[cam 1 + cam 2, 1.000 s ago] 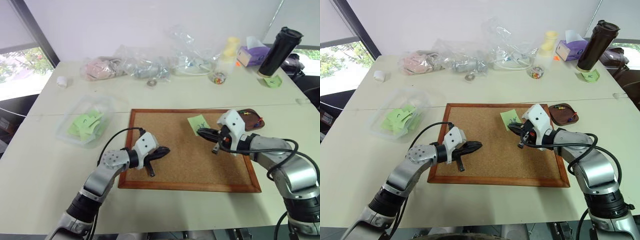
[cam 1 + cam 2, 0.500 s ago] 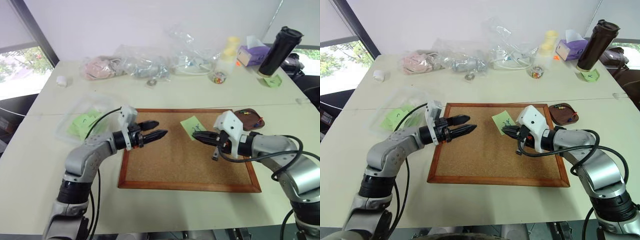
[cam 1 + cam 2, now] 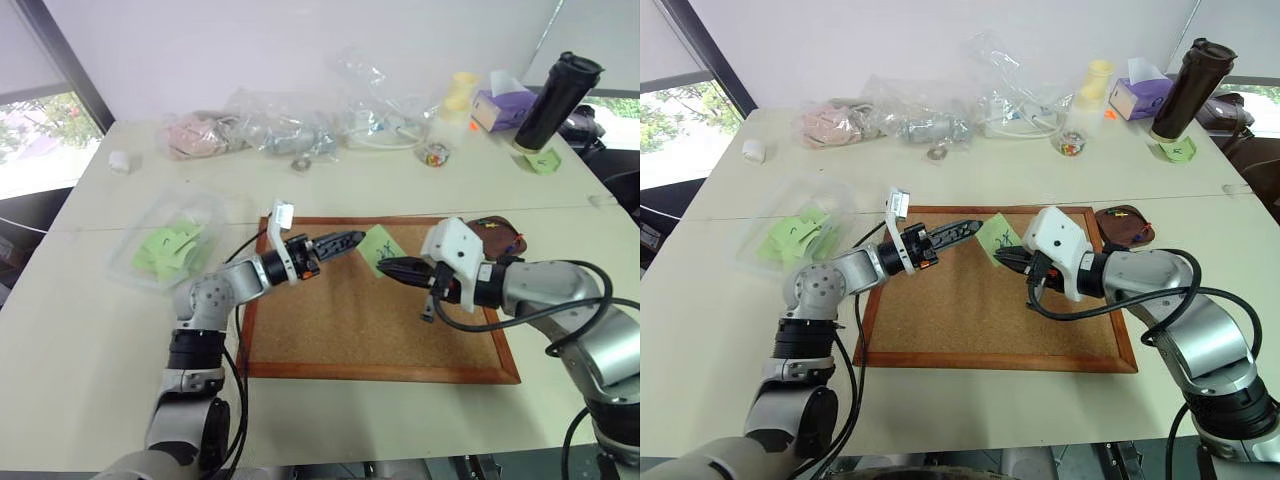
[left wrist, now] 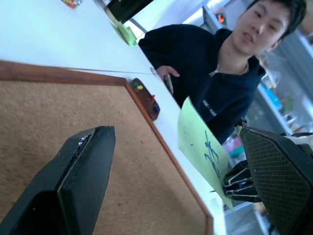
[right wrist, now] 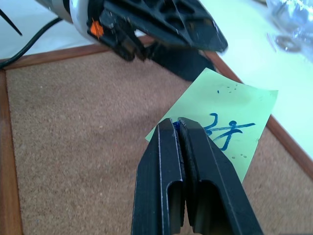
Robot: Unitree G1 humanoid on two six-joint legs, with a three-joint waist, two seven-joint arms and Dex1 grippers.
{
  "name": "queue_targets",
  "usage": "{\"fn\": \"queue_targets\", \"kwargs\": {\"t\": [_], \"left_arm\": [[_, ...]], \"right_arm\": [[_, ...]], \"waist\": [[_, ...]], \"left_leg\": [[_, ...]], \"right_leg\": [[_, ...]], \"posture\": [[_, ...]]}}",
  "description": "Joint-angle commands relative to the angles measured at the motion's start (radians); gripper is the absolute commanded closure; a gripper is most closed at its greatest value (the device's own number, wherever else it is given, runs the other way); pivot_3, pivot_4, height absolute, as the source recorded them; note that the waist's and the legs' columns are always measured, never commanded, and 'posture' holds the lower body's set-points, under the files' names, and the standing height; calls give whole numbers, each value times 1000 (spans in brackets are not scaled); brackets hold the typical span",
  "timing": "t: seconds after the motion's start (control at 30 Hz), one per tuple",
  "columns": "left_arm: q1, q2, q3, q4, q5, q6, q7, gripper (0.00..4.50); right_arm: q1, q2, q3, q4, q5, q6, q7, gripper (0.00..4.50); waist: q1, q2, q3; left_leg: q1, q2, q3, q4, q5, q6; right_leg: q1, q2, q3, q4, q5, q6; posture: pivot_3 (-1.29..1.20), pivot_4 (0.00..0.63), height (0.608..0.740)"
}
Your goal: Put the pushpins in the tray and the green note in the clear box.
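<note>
Green note (image 5: 230, 125) pinched by right gripper (image 5: 177, 128), left gripper (image 3: 966, 226) spread alongside.

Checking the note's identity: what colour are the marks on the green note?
Dark blue scribbles on the green note, clearest in the right wrist view.

**Bright daylight, soft shadows**

Even daylight comes from the window (image 3: 45, 140) at the left and washes the pale table (image 3: 90, 330). Shadows on the corkboard (image 3: 970, 320) are faint. In the left wrist view the near gripper fingers (image 4: 78, 181) are blurred; the background glares.
</note>
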Motion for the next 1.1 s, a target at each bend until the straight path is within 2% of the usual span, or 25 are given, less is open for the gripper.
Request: {"fn": "queue_targets", "kwargs": {"t": [0.03, 0.33, 0.37, 0.4, 0.63, 0.83, 1.1], "left_arm": [[-21, -25, 28, 0, -48, 26, 24, 61], [-14, -61, 14, -9, -54, 60, 50, 61], [-14, -61, 14, -11, -53, 62, 50, 619], [-13, -61, 16, -12, -56, 65, 51, 907], [1, -49, 21, -33, -64, 73, 51, 4430], [9, -30, 16, -37, -45, 47, 45, 4479], [28, 16, 3, -29, -5, -19, 11, 4479]], "right_arm": [[-23, -9, -4, -53, 12, -2, -1, 4500], [-30, -8, 13, -70, 12, 9, -8, 4500], [-31, -8, 14, -70, 11, 10, -9, 4500], [-31, -7, 15, -69, 10, 11, -10, 4500], [-31, -9, 22, -60, -3, 6, -15, 4500], [-35, -12, 3, -66, 7, 15, -21, 4500], [-42, 9, -193, 24, 123, 91, -60, 4500]], "waist": [[1, 0, 0], [1, -1, 0], [0, -1, 0], [0, -1, 0], [1, -1, 0], [1, -1, 0], [3, -1, 0]], "left_leg": [[0, 0, 0, 0, 0, 0], [0, 0, 0, 0, 0, 0], [0, 0, 0, 0, 0, 0], [0, 0, 0, 0, 0, 0], [0, 0, 0, 0, 0, 0], [0, 0, 0, 0, 0, 0], [0, 0, 0, 0, 0, 0]], "right_leg": [[0, 0, 0, 0, 0, 0], [0, 0, 0, 0, 0, 0], [0, 0, 0, 0, 0, 0], [0, 0, 0, 0, 0, 0], [0, 0, 0, 0, 0, 0], [0, 0, 0, 0, 0, 0], [0, 0, 0, 0, 0, 0]], "posture": [[0, 150, 740], [0, 150, 740], [0, 150, 740], [0, 150, 740], [0, 150, 740], [0, 150, 740], [0, 150, 740]]}}
